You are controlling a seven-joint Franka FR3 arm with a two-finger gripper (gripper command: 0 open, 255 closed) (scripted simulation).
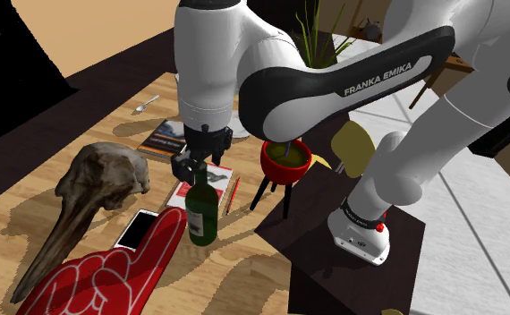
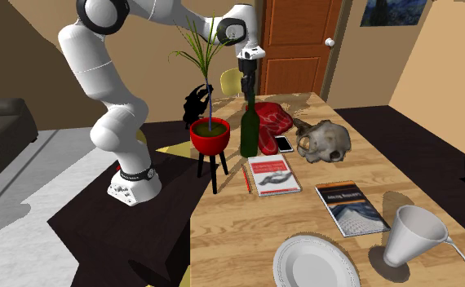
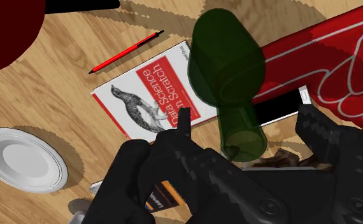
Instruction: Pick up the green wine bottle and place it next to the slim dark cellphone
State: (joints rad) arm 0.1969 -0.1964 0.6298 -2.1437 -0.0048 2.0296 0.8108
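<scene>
Green wine bottle (image 1: 201, 213) shown upright on the wooden table (image 1: 101, 121), just beside the cellphone (image 1: 139, 229); the gripper (image 1: 197, 168) is spread about its neck, untouching. A brown door (image 2: 296, 41) is seen at the far wall.

One bottle (image 2: 249, 130), two books (image 2: 273, 175), one phone (image 2: 284, 143), one skull (image 2: 325, 140), one plate (image 2: 314, 262)

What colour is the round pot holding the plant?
Red: the round plant pot shows best in the second exterior view.
</scene>
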